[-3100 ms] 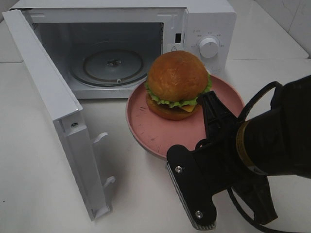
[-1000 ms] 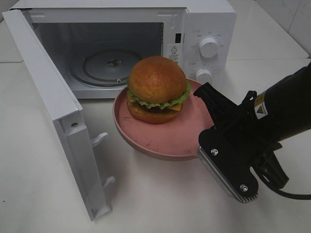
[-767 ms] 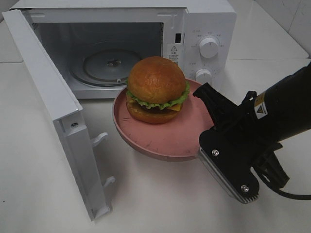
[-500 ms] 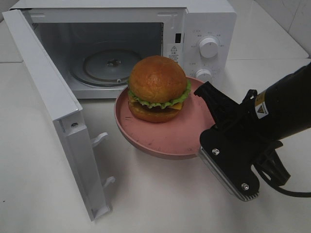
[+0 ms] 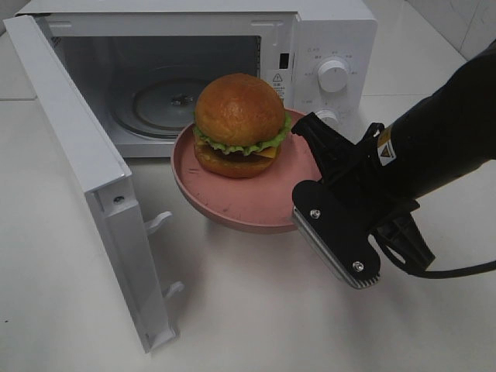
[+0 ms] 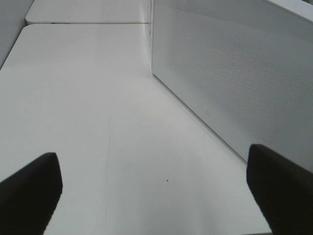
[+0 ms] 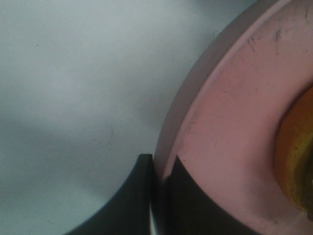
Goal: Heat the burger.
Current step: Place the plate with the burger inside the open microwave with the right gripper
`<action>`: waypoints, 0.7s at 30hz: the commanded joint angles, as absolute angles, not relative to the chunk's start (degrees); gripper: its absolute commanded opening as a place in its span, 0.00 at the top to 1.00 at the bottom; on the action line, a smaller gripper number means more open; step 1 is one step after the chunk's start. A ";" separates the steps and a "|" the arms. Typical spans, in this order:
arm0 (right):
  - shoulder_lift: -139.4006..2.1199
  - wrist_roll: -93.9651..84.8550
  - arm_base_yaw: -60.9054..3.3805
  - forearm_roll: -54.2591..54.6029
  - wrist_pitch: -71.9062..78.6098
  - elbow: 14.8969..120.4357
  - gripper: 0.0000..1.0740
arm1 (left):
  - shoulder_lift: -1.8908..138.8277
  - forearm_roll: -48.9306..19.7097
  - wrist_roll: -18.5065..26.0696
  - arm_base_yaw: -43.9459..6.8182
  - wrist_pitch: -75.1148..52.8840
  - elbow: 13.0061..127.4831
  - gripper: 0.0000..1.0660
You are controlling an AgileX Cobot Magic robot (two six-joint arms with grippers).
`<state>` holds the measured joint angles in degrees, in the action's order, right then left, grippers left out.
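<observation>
The burger (image 5: 240,122), with its orange-brown bun, green lettuce and yellow cheese, sits on a pink plate (image 5: 225,213). My right gripper (image 5: 304,138) is shut on the plate's right rim and holds it tilted above the table, just in front of the open microwave (image 5: 325,35). In the right wrist view the fingers (image 7: 139,196) clamp the plate rim (image 7: 195,112), and the bun's edge (image 7: 296,147) shows beside them. My left gripper (image 6: 151,164) is open and empty over the white table beside the microwave's perforated side wall (image 6: 234,73).
The microwave door (image 5: 85,167) stands swung open at the left. The glass turntable (image 5: 174,101) lies inside the cavity. A timer knob (image 5: 333,75) is on the right panel. The right arm's black cable (image 5: 457,271) trails over the table.
My right gripper has lifted the plate with the burger and carried it left and back, closer to the microwave opening. The door has not moved.
</observation>
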<state>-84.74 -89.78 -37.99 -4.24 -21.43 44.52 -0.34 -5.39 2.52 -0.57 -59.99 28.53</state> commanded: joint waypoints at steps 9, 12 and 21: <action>-88.75 -89.27 -37.82 -4.30 -18.91 49.33 1.00 | -1.72 -5.84 2.52 -0.86 -59.01 28.25 0.09; -90.36 -89.27 -37.99 -4.30 -18.91 51.11 1.00 | -1.72 -5.84 2.52 -0.86 -59.01 28.25 0.09; -93.39 -89.27 -37.99 -4.30 -19.19 54.43 1.00 | -1.72 -5.84 2.52 -0.86 -59.01 28.25 0.09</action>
<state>-93.39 -89.78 -37.99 -4.24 -22.00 52.83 -0.34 -5.39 2.52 -0.57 -59.99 28.53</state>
